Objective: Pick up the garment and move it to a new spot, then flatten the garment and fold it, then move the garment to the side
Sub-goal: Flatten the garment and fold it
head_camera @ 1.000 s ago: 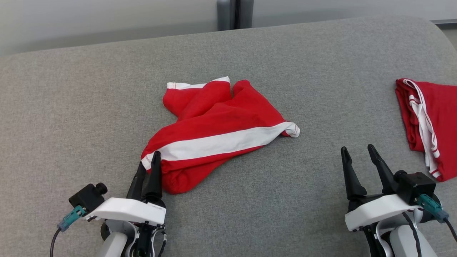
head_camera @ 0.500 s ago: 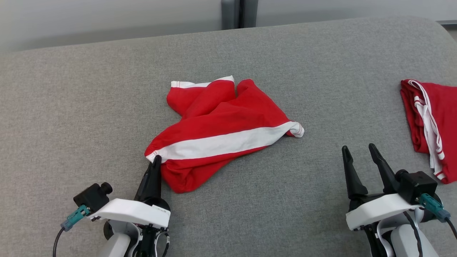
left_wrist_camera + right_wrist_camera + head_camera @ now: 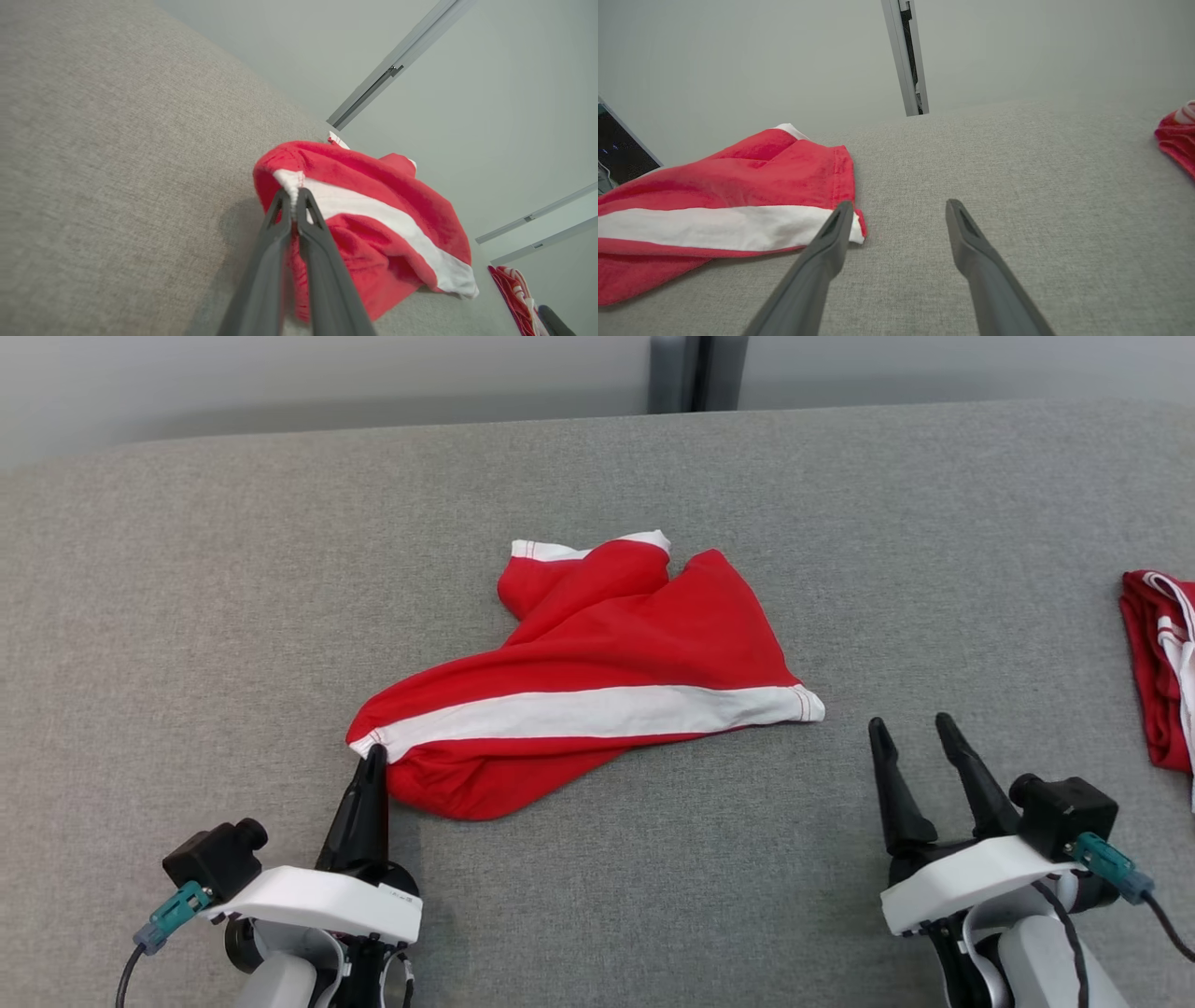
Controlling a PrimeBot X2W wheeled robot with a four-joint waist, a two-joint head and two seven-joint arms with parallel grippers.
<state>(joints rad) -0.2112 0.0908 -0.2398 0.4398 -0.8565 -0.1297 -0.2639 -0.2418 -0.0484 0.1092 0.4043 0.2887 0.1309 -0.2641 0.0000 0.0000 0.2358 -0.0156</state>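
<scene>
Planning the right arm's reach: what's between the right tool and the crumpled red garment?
Just bare grey upholstery between the right tool and the garment, in the head view.

soft cloth garment (image 3: 597, 653), coarse woven surface (image 3: 187, 616)

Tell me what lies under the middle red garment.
The grey fabric surface shows all round the red garment and seems to run beneath it. Anything under its bunched folds is covered. The left gripper has its jaws shut on one corner.

A grey woven surface (image 3: 187, 616) lies under even light; behind it stands a pale wall (image 3: 280, 383) with a vertical strip (image 3: 686, 373), perhaps a frame.
</scene>
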